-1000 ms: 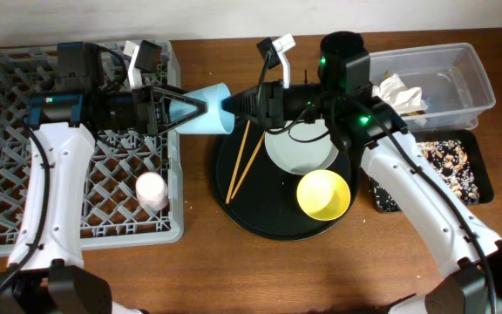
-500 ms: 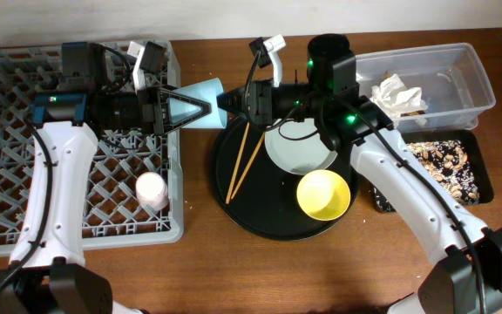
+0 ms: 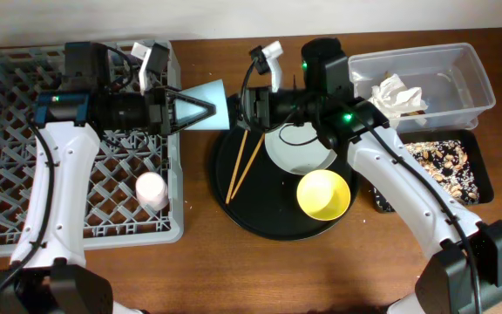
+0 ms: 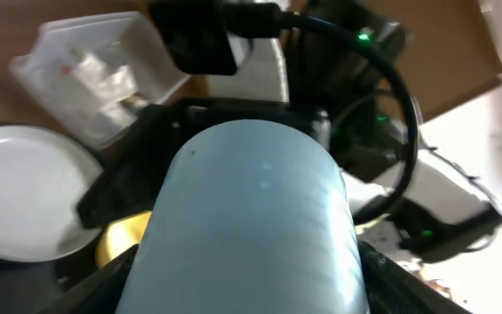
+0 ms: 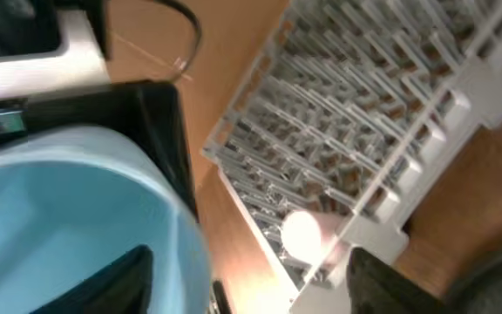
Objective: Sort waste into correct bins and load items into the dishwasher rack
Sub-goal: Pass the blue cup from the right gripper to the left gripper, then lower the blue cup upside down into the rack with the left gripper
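The blue cup (image 3: pixel 206 105) (image 4: pixel 251 218) hangs on its side in the air between the dishwasher rack (image 3: pixel 7 131) and the round black tray (image 3: pixel 260 214). My left gripper (image 3: pixel 200 108) (image 4: pixel 247 292) is shut on its body from the rack side. My right gripper (image 3: pixel 240 109) (image 5: pixel 251 288) stands open at the cup's mouth (image 5: pixel 59 201), with one finger (image 5: pixel 111 279) against the blue inside. A pink cup (image 3: pixel 152 189) (image 5: pixel 301 234) lies in the rack. The plate (image 3: pixel 299 153), yellow bowl (image 3: pixel 323 194) and chopsticks (image 3: pixel 244 161) rest on the round tray.
At the back right, a clear tub (image 3: pixel 469 74) holds a crumpled white napkin (image 3: pixel 397 94). A shallow black tray (image 3: pixel 482 187) in front of it holds brownish food scraps (image 3: pixel 447 166). Bare wooden table runs along the front edge.
The right gripper has opened and let go of the blue cup. The left gripper has closed on it, and the cup has stayed about where it was.
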